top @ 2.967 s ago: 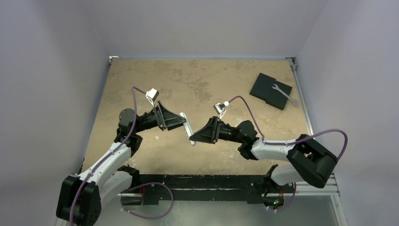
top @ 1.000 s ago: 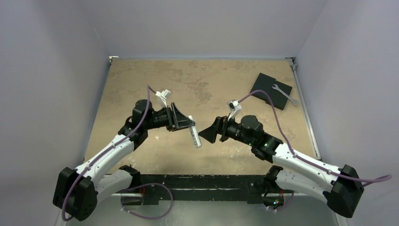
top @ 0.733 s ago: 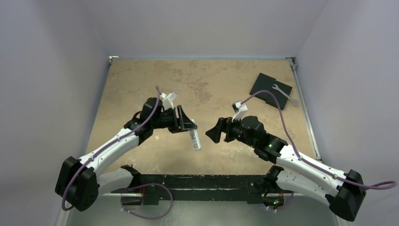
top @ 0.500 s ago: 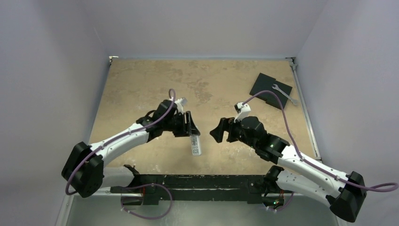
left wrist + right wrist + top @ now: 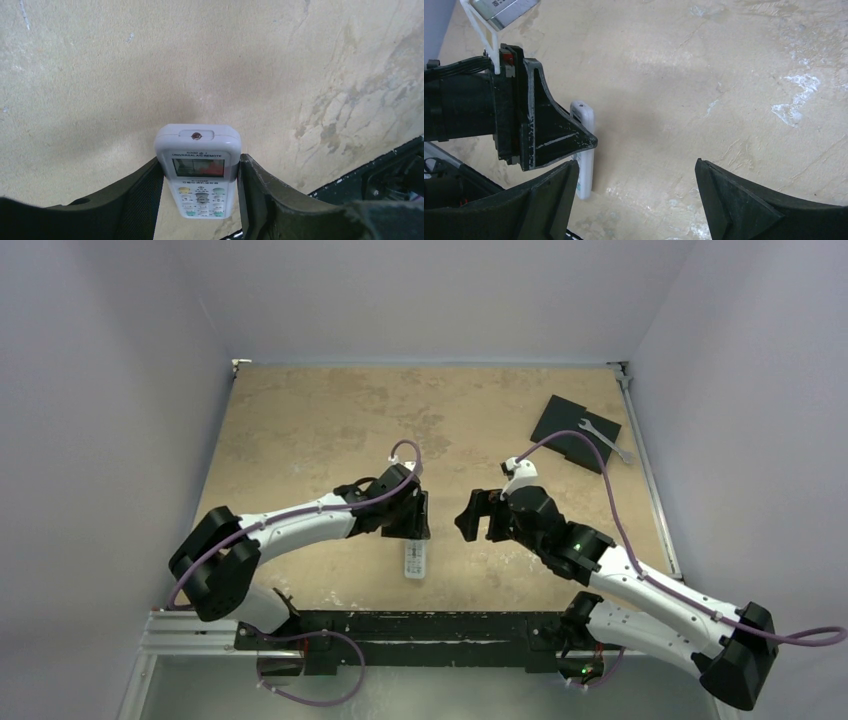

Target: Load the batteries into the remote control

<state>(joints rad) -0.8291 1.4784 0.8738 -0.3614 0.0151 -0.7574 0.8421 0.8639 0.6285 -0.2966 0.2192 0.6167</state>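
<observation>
Left gripper [image 5: 201,165] pinches remote control [image 5: 196,142], emitter end seemingly upward.

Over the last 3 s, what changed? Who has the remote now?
The left gripper closed on the remote control and lowered it toward the table; the remote now points at the near edge. The right gripper, which was at the remote's other end, has backed off to the right and stands open. The wrench and the black pad under it have not moved.
</observation>
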